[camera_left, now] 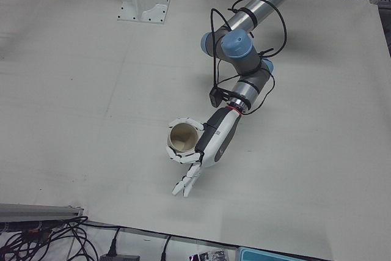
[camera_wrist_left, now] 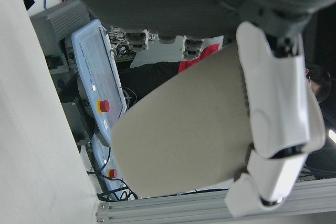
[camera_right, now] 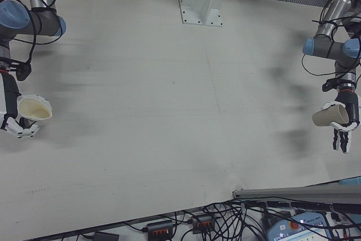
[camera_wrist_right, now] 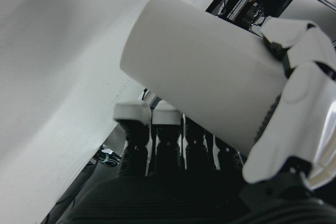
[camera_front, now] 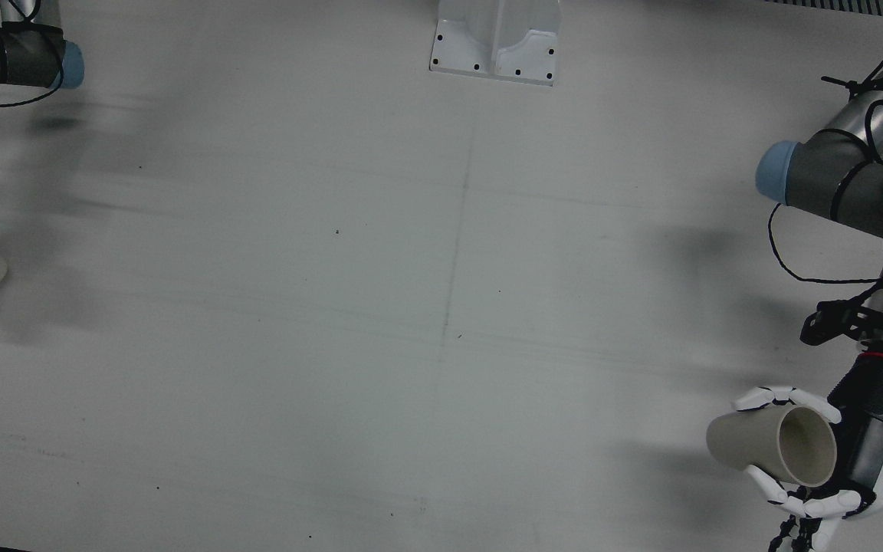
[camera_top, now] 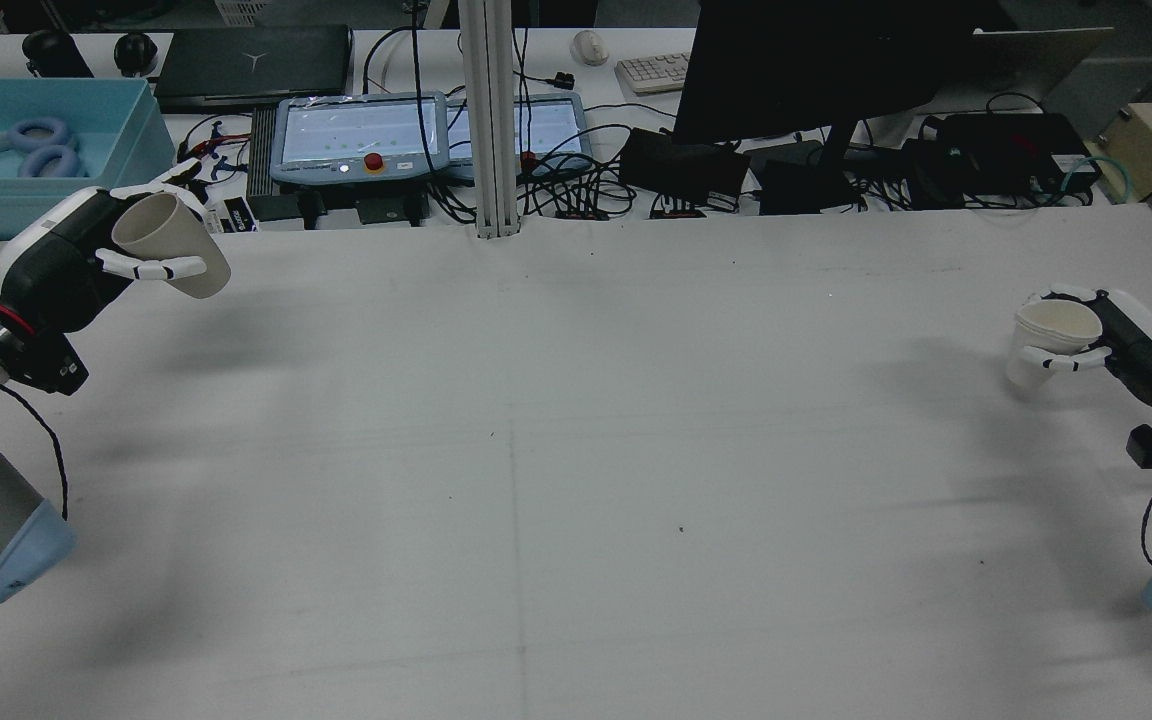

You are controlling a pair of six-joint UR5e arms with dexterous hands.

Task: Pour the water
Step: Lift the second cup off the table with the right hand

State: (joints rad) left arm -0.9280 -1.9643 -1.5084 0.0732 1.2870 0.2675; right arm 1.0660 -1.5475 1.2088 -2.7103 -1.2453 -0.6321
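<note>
My left hand (camera_top: 66, 262) is shut on a beige paper cup (camera_top: 179, 252) at the table's far left edge, and holds it clear of the surface. That cup is nearly upright, its mouth (camera_front: 806, 446) up. From the front the left hand (camera_front: 874, 452) wraps the cup's rim end. My right hand (camera_top: 1136, 350) is shut on a white paper cup (camera_top: 1051, 335) at the right edge; this cup stands nearly upright, mouth up. The right-front view has the white cup (camera_right: 34, 108) at the left and the beige cup (camera_right: 330, 117) at the right. Both cups look empty.
The wide white table (camera_top: 576, 450) lies between the two hands. The arm pedestal (camera_front: 497, 42) stands at its robot-side middle. Past the far edge are control tablets (camera_top: 356, 135), cables, a monitor (camera_top: 816, 70) and a blue bin (camera_top: 26, 150).
</note>
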